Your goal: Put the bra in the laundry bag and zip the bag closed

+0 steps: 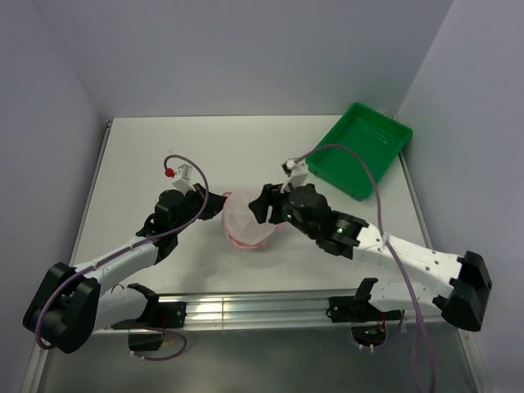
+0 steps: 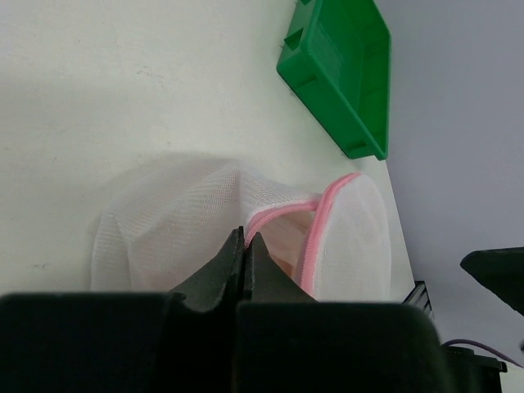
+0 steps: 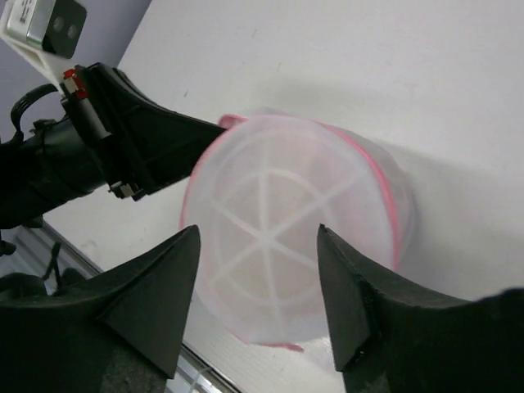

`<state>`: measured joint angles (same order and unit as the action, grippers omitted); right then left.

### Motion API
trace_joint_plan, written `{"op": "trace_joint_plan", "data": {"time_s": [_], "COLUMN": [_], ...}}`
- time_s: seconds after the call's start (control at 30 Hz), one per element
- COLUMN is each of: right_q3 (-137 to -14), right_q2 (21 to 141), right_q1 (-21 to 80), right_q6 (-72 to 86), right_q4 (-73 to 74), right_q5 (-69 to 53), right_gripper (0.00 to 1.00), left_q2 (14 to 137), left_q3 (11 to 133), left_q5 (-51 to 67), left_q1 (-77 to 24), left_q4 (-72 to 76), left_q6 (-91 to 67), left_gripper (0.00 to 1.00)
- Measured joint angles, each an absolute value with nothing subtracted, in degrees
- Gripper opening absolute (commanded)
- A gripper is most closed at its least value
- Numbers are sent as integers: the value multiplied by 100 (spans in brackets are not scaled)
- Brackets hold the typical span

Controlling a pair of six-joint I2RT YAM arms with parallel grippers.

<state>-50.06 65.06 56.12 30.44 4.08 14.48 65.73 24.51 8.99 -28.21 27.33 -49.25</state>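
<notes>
Over on the left, the left gripper (image 2: pixel 246 237) is seen with its jaws pressed together, and the pink rim of the laundry bag (image 2: pixel 164 233) is pinched between them. The white mesh of the bag is spread out just past the jaw tips, on the table (image 2: pixel 123 82). A peach colour is seen inside the rim, right beside the pressed jaws, so the bra (image 2: pixel 282 247) looks to be tucked in the bag, though little of it can be made out. Further right, the right gripper (image 3: pixel 258 231) is held with its jaws spread wide, and the round end of the bag is framed in the gap between them. A green tray (image 1: pixel 360 146) is set well beyond those jaws.
</notes>
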Motion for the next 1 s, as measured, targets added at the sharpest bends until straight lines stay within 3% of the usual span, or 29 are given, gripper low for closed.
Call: {"op": "trace_joint_plan", "data": {"time_s": [0.03,0.13,0.17,0.27,0.37,0.53,0.67,1.0], "right_q3": [-4759,-3990,-3717,-3011,-2491,-1964,-1743,-1743], "right_q2": [6230,5577,5400,5061,4812,4687,4904,5725], "right_q1": [5533,5378,5339,5253,5223,5223,5218,5207], "right_q6": [3159,3590,3789,4322,4851,5607,5953,6361], "right_q4": [412,257,226,102,-75,-687,-1214,-2364], "right_q5": [1507,1586,1599,1577,1492,1149,893,421], "right_gripper": [63,57,57,58,65,77,80,57], "left_q2": [6580,6635,6659,6657,6593,6187,5725,4119], "left_q3": [2453,2550,2613,2827,3037,3232,3319,2624], "left_q5": [930,996,1011,982,856,504,303,554], "left_q1": [-2792,-2718,-2703,-2687,-2683,-2674,-2665,-2724], "left_q4": [2727,2606,2539,2307,2034,1413,952,-209], "left_q6": [-4923,-4897,-4886,-4849,-4781,-4676,-4613,-4930], "left_gripper": [7,33,51,77,88,93,90,73]}}
